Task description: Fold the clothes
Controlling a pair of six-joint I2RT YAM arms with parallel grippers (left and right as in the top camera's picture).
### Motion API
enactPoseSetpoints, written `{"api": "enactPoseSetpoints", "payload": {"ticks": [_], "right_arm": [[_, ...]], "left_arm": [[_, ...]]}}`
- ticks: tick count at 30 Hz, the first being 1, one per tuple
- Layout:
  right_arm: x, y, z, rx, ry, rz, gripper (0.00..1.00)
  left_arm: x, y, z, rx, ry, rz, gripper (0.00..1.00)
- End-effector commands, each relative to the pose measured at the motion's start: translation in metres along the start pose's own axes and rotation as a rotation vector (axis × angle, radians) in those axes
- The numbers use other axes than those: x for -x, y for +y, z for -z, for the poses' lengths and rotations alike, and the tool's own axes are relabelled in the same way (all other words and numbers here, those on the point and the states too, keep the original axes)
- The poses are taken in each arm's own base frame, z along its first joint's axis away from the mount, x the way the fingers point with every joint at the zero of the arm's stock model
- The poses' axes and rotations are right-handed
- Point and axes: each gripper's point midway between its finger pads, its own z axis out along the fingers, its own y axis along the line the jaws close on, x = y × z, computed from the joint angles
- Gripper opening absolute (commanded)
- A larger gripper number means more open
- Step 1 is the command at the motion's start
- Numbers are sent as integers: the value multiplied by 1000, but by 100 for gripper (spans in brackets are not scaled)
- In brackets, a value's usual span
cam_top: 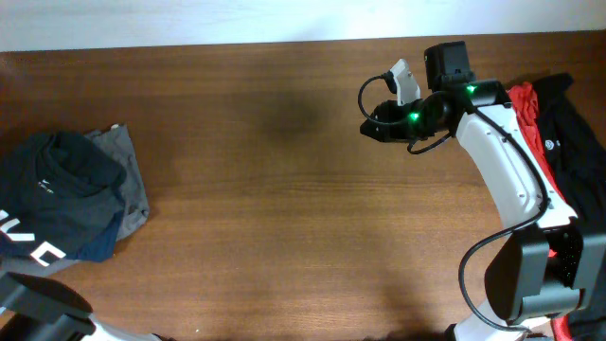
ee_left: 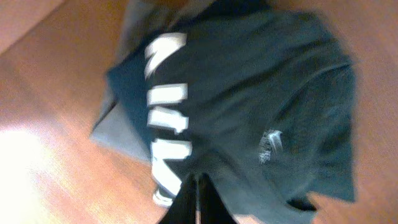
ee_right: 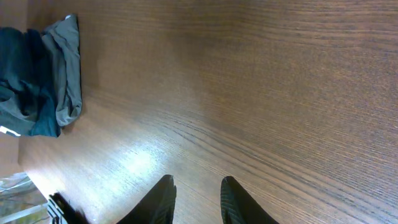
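Observation:
A pile of clothes lies at the table's left edge. A dark green shirt [cam_top: 71, 170] is on top, over grey shorts [cam_top: 128, 175], a navy blue piece [cam_top: 99, 242] and a black top with white lettering [cam_top: 33, 248]. In the left wrist view my left gripper [ee_left: 198, 182] hangs shut over the green shirt [ee_left: 280, 81], beside the white lettering [ee_left: 165, 106]; no fabric shows between its fingers. My right gripper [cam_top: 365, 127] is open and empty over bare wood [ee_right: 198, 183], far from the pile. A red shirt [cam_top: 528, 109] and a black garment [cam_top: 578, 133] lie heaped at the right edge.
The right arm's white link [cam_top: 502, 161] stretches from its base [cam_top: 530, 275] at the lower right across the heap of unfolded clothes. The left arm's base [cam_top: 38, 308] shows at the lower left corner. Brown wooden table [cam_top: 284, 208] lies between the two heaps.

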Motion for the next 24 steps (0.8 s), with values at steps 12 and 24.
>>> {"api": "enactPoseSetpoints", "payload": {"ticks": [12, 24], "right_arm": [[14, 21, 23, 16, -65, 48, 33], [47, 91, 161, -136, -441, 379, 45]], "left_arm": [[-63, -58, -132, -120, 262, -91, 29], [-73, -236, 55, -444, -81, -723, 64]]}}
